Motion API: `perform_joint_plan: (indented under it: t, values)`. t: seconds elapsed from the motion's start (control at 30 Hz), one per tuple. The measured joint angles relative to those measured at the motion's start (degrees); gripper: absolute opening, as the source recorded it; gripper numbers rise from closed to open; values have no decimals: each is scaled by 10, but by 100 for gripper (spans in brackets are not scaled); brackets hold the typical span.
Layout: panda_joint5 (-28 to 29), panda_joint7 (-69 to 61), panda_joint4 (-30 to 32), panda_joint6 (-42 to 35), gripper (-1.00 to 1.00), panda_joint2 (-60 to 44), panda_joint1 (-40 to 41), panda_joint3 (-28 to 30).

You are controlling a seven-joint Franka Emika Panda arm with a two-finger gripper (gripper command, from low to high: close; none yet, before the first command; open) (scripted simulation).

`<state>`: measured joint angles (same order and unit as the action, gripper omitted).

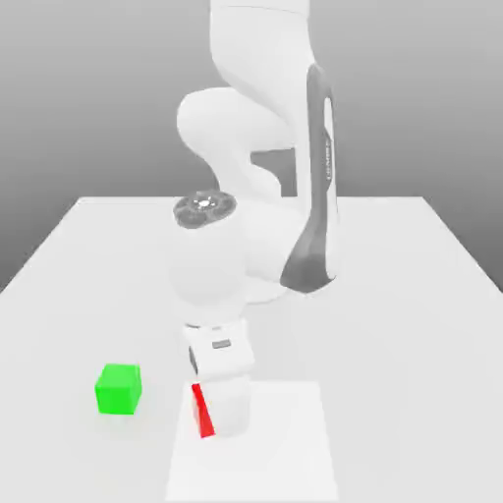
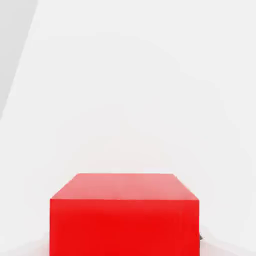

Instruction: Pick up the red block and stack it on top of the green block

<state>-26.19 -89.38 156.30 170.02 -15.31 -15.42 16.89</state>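
The red block (image 1: 203, 413) sits low at the front of the white table, mostly hidden behind my hand; just a thin red strip shows in the exterior view. In the hand view the red block (image 2: 125, 215) is very close, with its top and one side face showing. My gripper (image 1: 221, 408) is down over it and shut on it. The green block (image 1: 119, 389) rests on the table toward the exterior view's left of the red block, about a hand's width away, with nothing on top of it.
The white table (image 1: 393, 295) stretches back to the arm's base (image 1: 265, 285), which stands behind the hand. A brighter white rectangular patch (image 1: 295, 442) lies on the table under and beside the hand.
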Motion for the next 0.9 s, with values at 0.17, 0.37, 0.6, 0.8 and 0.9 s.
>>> perform_joint_plan:
  t: [0.17, 0.37, 0.6, 0.8, 0.9]
  values:
    - [103, 75, 11, -39, -100, 57, -50, 74]
    - [233, 171, 28, -91, -100, 133, -60, 116]
    - [313, 69, 33, -144, -100, 197, 19, 176]
    - [364, -39, 33, -174, -100, 233, 72, 230]
    - [312, -85, 30, -162, -100, 208, 56, 240]
